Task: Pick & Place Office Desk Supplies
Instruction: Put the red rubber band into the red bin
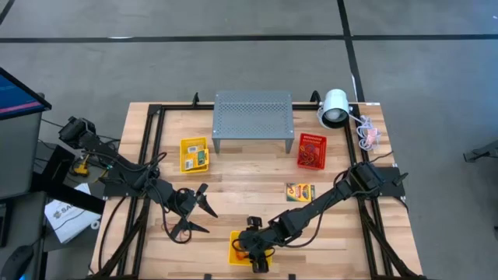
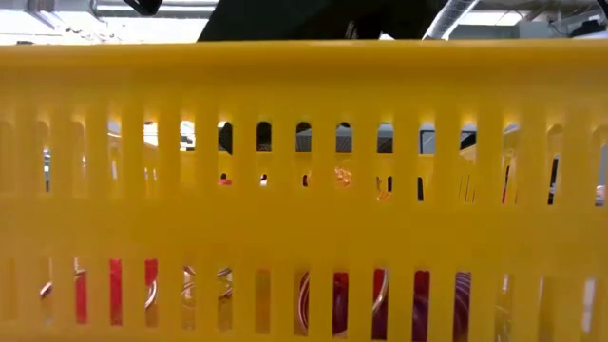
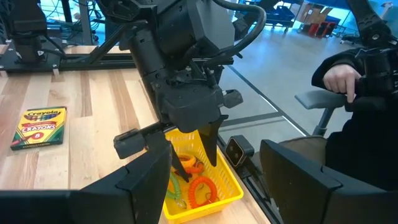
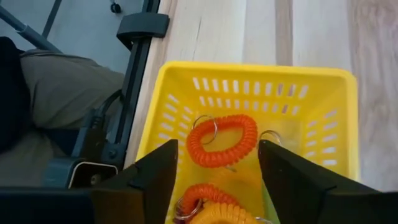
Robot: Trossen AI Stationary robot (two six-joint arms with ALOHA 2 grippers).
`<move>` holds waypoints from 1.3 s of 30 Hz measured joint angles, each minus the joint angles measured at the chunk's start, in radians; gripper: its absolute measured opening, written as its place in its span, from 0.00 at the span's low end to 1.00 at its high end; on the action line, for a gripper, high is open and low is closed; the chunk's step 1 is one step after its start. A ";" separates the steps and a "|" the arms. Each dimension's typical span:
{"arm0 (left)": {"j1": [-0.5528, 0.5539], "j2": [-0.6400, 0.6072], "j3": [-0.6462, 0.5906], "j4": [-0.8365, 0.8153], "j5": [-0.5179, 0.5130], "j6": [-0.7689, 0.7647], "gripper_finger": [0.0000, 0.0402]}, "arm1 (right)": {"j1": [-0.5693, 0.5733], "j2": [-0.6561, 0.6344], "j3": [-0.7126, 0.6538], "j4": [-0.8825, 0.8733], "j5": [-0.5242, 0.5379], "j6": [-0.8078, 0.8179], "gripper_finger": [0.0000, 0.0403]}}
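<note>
Orange coil bands [image 4: 221, 140] lie in the yellow basket [image 4: 339, 118] at the bottom centre of the high view, by the table's near edge — light, springy, soft loops, likely to snag on each other, so best pinched across one side of a coil, clear of its little metal ring. The right gripper [image 4: 214, 180] hangs straight over that basket, fingers spread with nothing between them; the left wrist view shows its tips [image 3: 208, 140] pointing down into the basket. Crayon box [image 1: 299, 191] lies flat on the wood, right of centre in the high view — light, stiff card, take it across the short sides. Another yellow basket [image 1: 194, 154] at left of centre holds a box too; a red basket [image 1: 310, 151] sits right of the grey stand [image 1: 253, 120]. Left gripper [image 1: 191, 214] waits at lower left, fingers spread, empty. Table [image 1: 241, 175] is pale wood planks with a black frame — white lamp [image 1: 334, 107] at upper right. A seated person's hand [image 3: 339, 78] shows beyond the table edge.
</note>
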State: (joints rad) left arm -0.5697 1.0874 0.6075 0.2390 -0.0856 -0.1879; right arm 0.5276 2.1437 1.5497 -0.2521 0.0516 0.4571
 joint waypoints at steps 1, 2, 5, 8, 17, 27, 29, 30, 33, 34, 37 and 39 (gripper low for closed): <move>0.000 0.000 0.000 0.000 0.000 0.001 0.60 | -0.001 0.000 0.000 0.001 0.000 -0.007 0.55; 0.000 0.000 0.000 0.000 0.000 0.006 0.60 | -0.001 0.000 0.000 0.002 0.001 -0.013 0.55; 0.000 0.000 0.000 0.000 0.000 0.025 0.60 | -0.001 0.000 0.000 0.013 0.000 -0.041 0.56; 0.000 0.000 0.000 0.000 0.000 0.026 0.60 | 0.000 -0.018 -0.002 0.018 0.004 -0.077 0.56; 0.032 0.000 0.000 0.004 -0.016 0.060 0.60 | 0.023 -0.181 0.000 0.075 0.160 -0.293 0.56; 0.022 0.000 0.000 -0.277 -0.018 -0.015 0.60 | 0.064 -0.258 0.000 0.055 0.331 -0.417 0.56; 0.021 0.000 0.000 -0.346 -0.016 -0.061 0.60 | 0.071 -0.258 -0.001 0.041 0.394 -0.421 0.56; 0.019 0.000 0.000 -0.377 -0.012 -0.082 0.60 | 0.076 -0.258 -0.001 0.035 0.423 -0.423 0.56; 0.001 0.000 0.000 -0.459 0.021 -0.142 0.60 | 0.079 -0.258 -0.001 0.007 0.476 -0.407 0.56; -0.006 0.000 0.000 -0.487 0.032 -0.163 0.60 | 0.077 -0.258 0.000 -0.004 0.478 -0.394 0.56; -0.029 0.000 0.000 -0.593 0.054 -0.229 0.60 | 0.067 -0.258 -0.001 -0.013 0.479 -0.370 0.56; -0.047 0.000 0.000 -0.680 0.061 -0.287 0.60 | 0.062 -0.258 -0.001 -0.010 0.482 -0.372 0.56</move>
State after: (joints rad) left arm -0.6165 1.0874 0.6079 -0.4406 -0.0243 -0.4747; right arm 0.5893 1.8854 1.5490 -0.2626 0.5335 0.0848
